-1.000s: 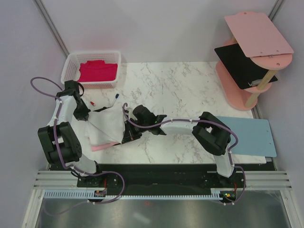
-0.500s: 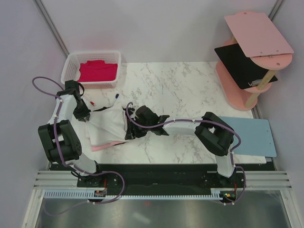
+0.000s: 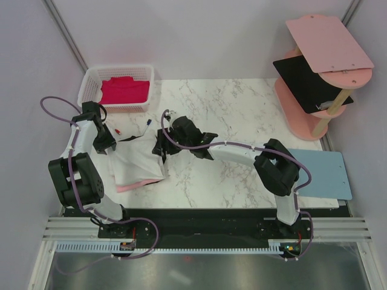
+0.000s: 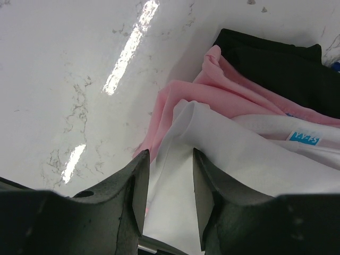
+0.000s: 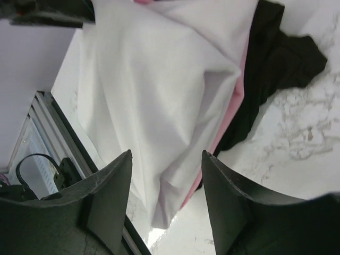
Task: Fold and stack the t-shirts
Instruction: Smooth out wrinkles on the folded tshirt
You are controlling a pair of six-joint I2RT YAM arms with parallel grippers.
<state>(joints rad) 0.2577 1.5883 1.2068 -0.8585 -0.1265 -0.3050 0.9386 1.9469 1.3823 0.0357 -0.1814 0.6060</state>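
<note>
A white t-shirt (image 3: 138,162) lies folded on a light pink t-shirt (image 3: 126,188), with a black t-shirt (image 3: 127,139) showing at the pile's far edge. A magenta-red t-shirt (image 3: 124,90) lies in the white basket (image 3: 89,84). My left gripper (image 3: 106,145) is at the pile's left edge. In the left wrist view it (image 4: 170,154) stands open over the white t-shirt (image 4: 239,159), beside pink (image 4: 202,95) and black (image 4: 276,64) cloth. My right gripper (image 3: 159,147) hovers open at the pile's right side (image 5: 166,154), above the white t-shirt (image 5: 159,79).
A pink shelf stand (image 3: 320,36) with a black board (image 3: 305,81) is at the back right. A light-blue mat (image 3: 323,172) lies at the right edge. Two small objects, one red (image 3: 118,130) and one blue (image 3: 148,122), lie behind the pile.
Both grippers have opened and let go of the white t-shirt, which now lies flat on the pile. The right gripper has drawn back toward the far side.
</note>
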